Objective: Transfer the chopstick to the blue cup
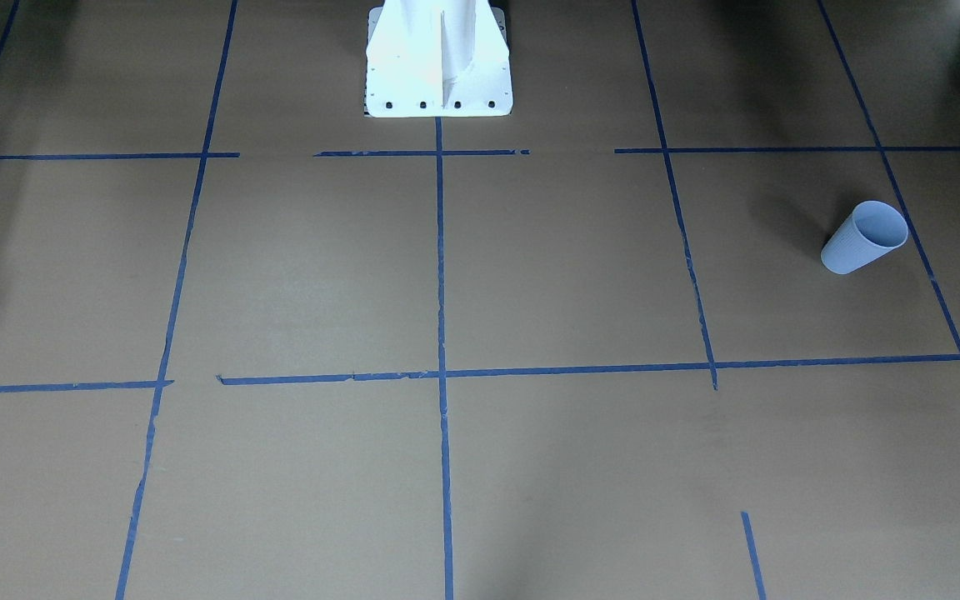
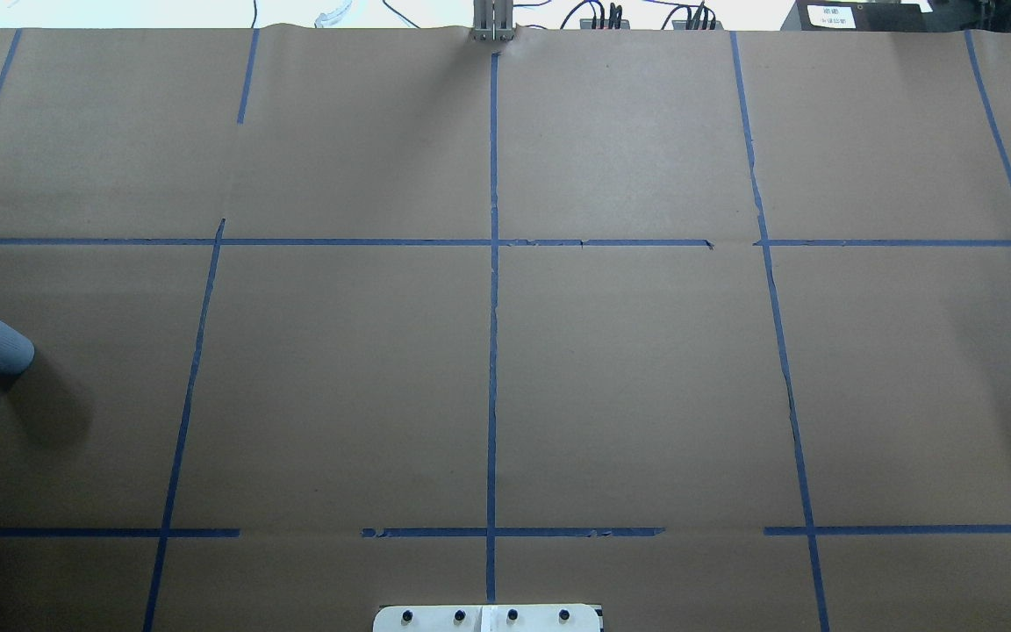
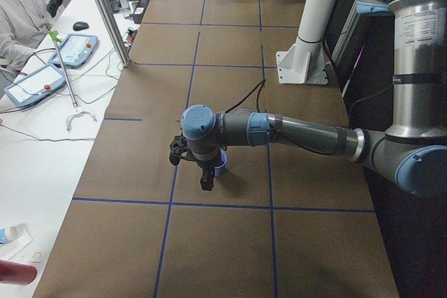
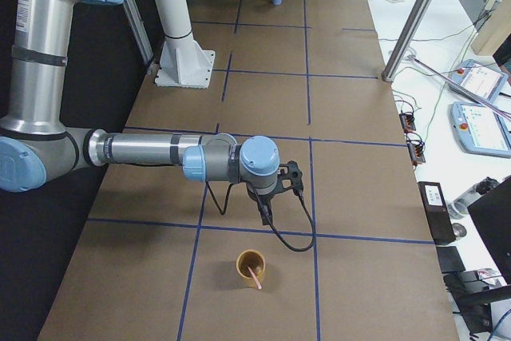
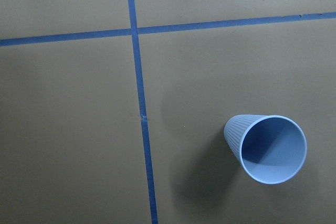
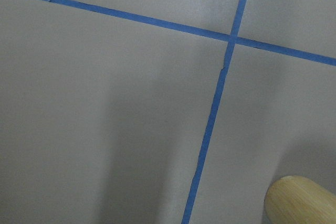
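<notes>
Front view: blue cup [image 1: 863, 237] stands upright, right of centre.
Left side view: left gripper [image 3: 207, 183] points down beside the cup, forearm level; finger state cannot be told.
Right side view: chopstick [image 4: 255, 277] leans in wooden cup [image 4: 243, 274], lower centre, top toward lower right. Right gripper [image 4: 264, 215] points down above it in frame; finger state cannot be told.

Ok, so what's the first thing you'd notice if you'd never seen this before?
Probably the two big robot arms: the left arm stretched out near the blue cup, the right arm near a tan cup with the pink chopstick leaning inside. Then the blue tape lines crossing the brown table.
</notes>
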